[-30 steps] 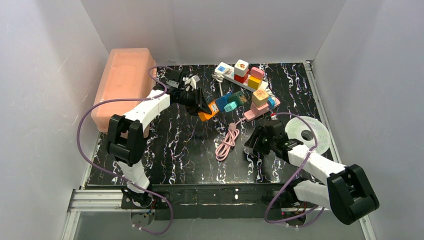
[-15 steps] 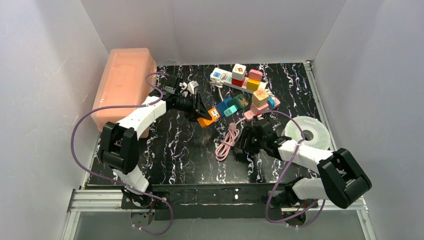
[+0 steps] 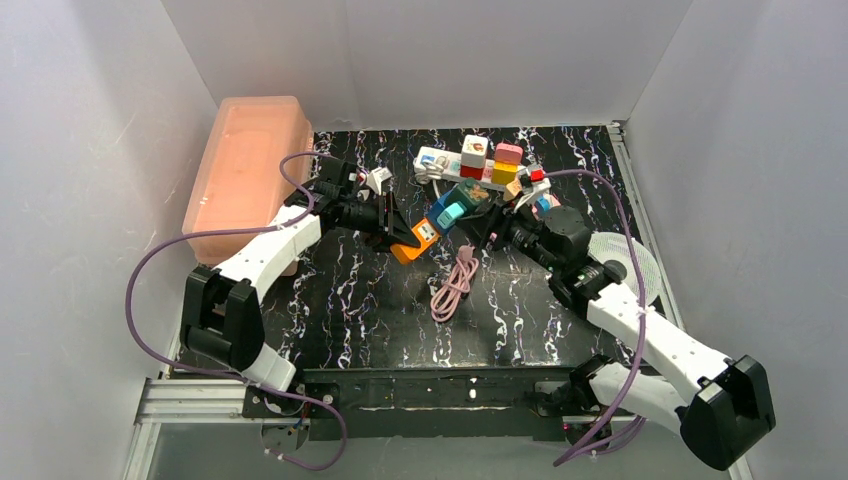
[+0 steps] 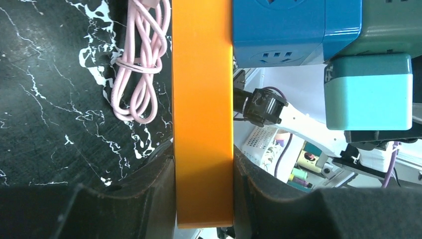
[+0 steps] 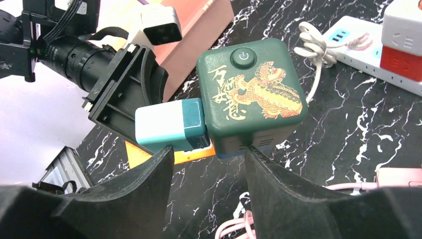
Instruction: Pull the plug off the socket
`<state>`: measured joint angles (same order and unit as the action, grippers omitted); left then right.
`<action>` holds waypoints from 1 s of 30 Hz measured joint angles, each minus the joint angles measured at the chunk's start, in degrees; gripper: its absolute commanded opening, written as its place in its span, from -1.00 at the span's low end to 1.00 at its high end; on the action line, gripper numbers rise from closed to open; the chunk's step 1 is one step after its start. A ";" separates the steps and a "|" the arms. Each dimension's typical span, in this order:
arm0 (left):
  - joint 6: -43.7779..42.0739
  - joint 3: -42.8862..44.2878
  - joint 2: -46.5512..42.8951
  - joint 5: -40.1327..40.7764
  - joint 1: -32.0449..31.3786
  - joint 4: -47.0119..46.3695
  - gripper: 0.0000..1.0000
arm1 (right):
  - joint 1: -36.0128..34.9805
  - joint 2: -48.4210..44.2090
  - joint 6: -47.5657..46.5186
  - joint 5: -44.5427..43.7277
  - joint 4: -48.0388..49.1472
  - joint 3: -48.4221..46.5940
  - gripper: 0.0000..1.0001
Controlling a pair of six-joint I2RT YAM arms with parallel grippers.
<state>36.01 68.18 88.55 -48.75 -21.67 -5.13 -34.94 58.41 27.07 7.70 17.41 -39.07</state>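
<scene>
My left gripper (image 3: 400,230) is shut on one end of the orange socket (image 4: 203,124) and holds it tilted above the mat. A blue cube plug (image 4: 293,25) sits in the socket. A dark green cube with a gold dragon (image 5: 254,97) sits on the blue one, and a teal-and-white plug (image 5: 171,124) sticks out of its side. My right gripper (image 5: 209,169) is open; its fingertips (image 5: 144,184) reach just under the teal plug and the green cube and close on nothing. A pink cable (image 3: 455,280) lies coiled below.
A long white strip (image 3: 432,160) carrying several coloured cube adapters lies at the back, with a pink strip (image 3: 545,205) beside it. A pink lidded box (image 3: 245,165) stands at the left edge. A white disc (image 3: 640,265) lies at the right.
My right arm has moved from just in front of the plug stack up and back to it. My left arm has drawn the socket slightly nearer, still gripped.
</scene>
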 measured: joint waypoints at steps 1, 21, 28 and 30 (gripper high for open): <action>0.20 0.00 -0.46 -0.22 -0.02 -0.22 -0.95 | 0.00 -0.44 -0.46 0.24 -0.04 -0.59 0.24; 6.82 0.04 -1.33 -1.09 -0.94 -3.72 -0.98 | 0.00 -12.31 -3.52 -1.38 -4.96 12.48 0.24; 10.36 0.98 -1.33 -1.88 -0.92 -4.55 -0.99 | 0.02 -0.13 -6.12 -1.22 3.76 5.18 0.24; 10.84 1.20 -1.33 -2.47 -0.66 -4.90 -1.00 | 0.02 -4.72 -5.99 -1.07 2.69 6.97 0.24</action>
<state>46.85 69.38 87.22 -51.22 -22.33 -10.02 -34.92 53.69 21.08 6.63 20.10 -32.10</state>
